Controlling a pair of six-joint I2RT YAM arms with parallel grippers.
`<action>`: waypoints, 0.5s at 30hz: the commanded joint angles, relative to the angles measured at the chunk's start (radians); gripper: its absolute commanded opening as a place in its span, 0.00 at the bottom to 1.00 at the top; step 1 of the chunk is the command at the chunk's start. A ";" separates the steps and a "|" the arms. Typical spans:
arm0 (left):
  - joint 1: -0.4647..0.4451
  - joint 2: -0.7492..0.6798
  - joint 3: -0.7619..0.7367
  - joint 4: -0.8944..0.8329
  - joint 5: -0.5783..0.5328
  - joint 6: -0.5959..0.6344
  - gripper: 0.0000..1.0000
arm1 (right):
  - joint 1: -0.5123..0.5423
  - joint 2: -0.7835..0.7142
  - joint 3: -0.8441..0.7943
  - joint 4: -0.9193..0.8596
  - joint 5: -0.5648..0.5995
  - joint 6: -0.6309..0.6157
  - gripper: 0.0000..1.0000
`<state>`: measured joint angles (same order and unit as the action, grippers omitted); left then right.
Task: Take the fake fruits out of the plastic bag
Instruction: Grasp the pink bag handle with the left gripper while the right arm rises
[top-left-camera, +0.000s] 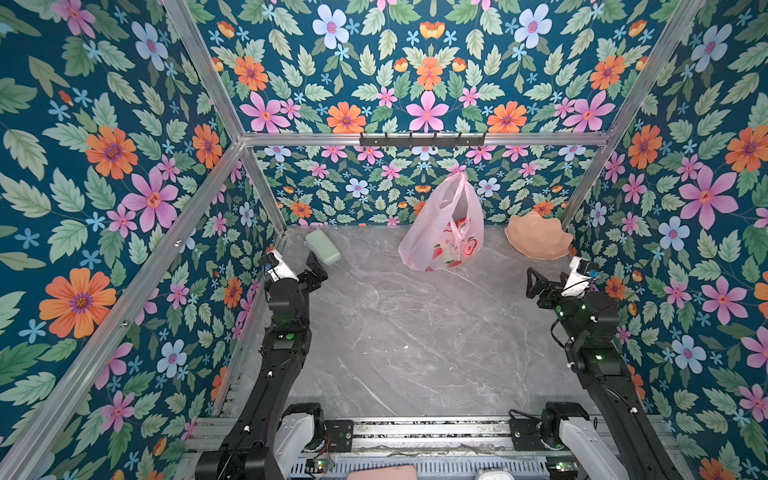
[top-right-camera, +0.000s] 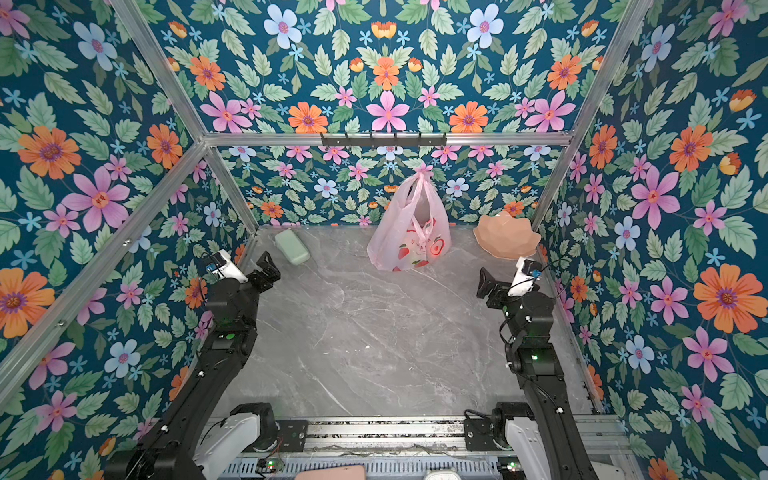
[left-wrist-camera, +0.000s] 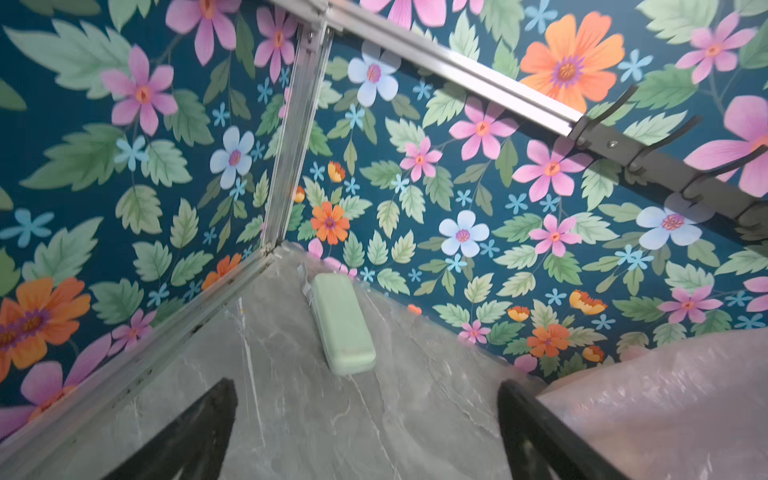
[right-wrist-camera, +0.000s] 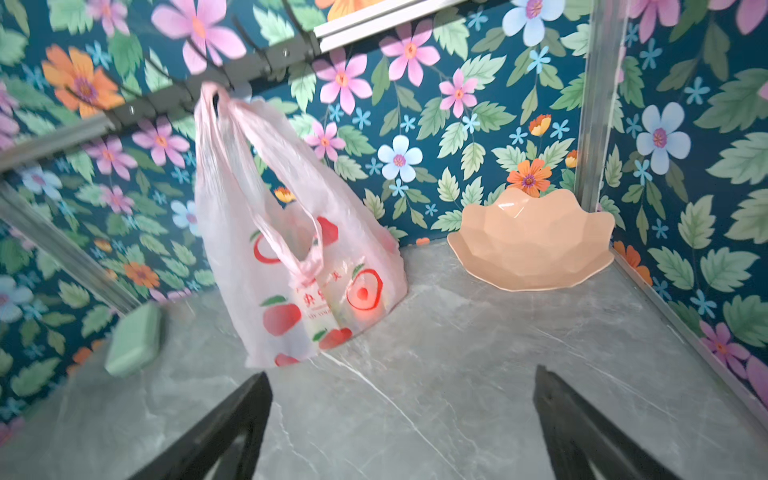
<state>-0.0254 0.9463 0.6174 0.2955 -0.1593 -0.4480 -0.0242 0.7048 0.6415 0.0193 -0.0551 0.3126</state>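
The pink translucent plastic bag (top-left-camera: 442, 232) (top-right-camera: 409, 237) stands upright in front of the back wall, and its bottom rests on the marble table. Red fruit prints cover its front (right-wrist-camera: 291, 266), and an edge of it shows in the left wrist view (left-wrist-camera: 665, 395). The fake fruits are hidden inside it. My left gripper (top-left-camera: 314, 270) (top-right-camera: 266, 270) (left-wrist-camera: 365, 390) stands open and empty over the table, to the left of the bag. My right gripper (top-left-camera: 538, 286) (top-right-camera: 486, 282) (right-wrist-camera: 401, 374) is open and empty too, to the right of the bag and nearer the front.
A pale green case (top-left-camera: 323, 247) (left-wrist-camera: 343, 324) lies at the back left corner, just beyond the left gripper. A peach wavy-rimmed bowl (top-left-camera: 538, 239) (right-wrist-camera: 532, 245) leans in the back right corner. A black hook rack (top-left-camera: 422, 140) runs along the back rail. Floral walls enclose three sides.
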 joint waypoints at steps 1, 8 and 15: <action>0.002 0.012 0.016 -0.190 0.004 -0.163 1.00 | -0.002 0.014 0.102 -0.365 0.169 0.249 0.99; -0.052 0.195 0.155 -0.046 0.420 -0.154 1.00 | -0.003 0.039 0.142 -0.368 0.055 0.256 0.99; -0.428 0.404 0.429 -0.070 0.231 0.034 1.00 | -0.001 0.047 0.120 -0.306 -0.052 0.290 0.99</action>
<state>-0.3740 1.2945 0.9646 0.2211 0.1295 -0.5030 -0.0273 0.7403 0.7559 -0.3157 -0.0521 0.5720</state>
